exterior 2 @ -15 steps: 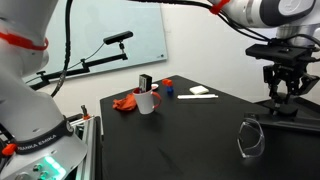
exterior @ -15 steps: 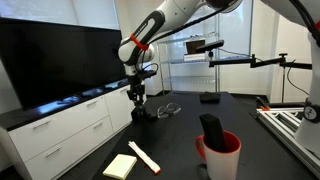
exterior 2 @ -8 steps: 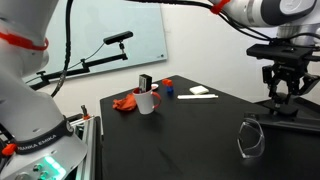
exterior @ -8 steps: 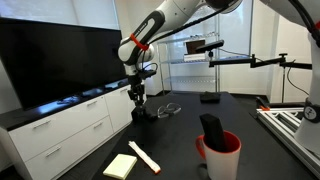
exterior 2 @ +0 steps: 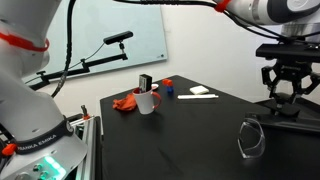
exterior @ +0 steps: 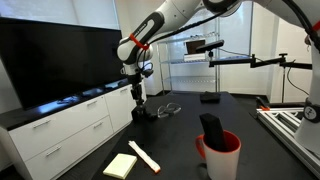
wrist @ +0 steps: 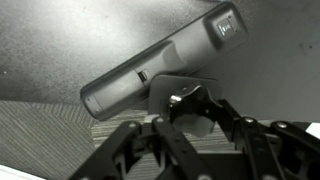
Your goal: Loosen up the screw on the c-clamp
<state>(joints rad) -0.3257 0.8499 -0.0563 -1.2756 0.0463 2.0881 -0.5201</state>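
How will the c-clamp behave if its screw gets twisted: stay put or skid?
Probably stiff and heavy for its size: the c-clamp looks like solid dark metal. It seems to rest unfixed on the smooth black table, so it may spin or skid.

In an exterior view we stand low at the near end of the table (exterior: 170, 135), the white and red mug (exterior: 220, 155) close in front, facing across the top to the gripper (exterior: 136, 97) at the far corner — middle distance. In an exterior view from roughly the opposite end, we find the white and red mug (exterior 2: 147, 102) far off and the gripper (exterior 2: 281, 95) near, at the right edge. Both exterior views share table, white and red mug, clear glasses (exterior: 170, 109). The wrist view looks down — very close — onto the c-clamp (wrist: 190, 100).
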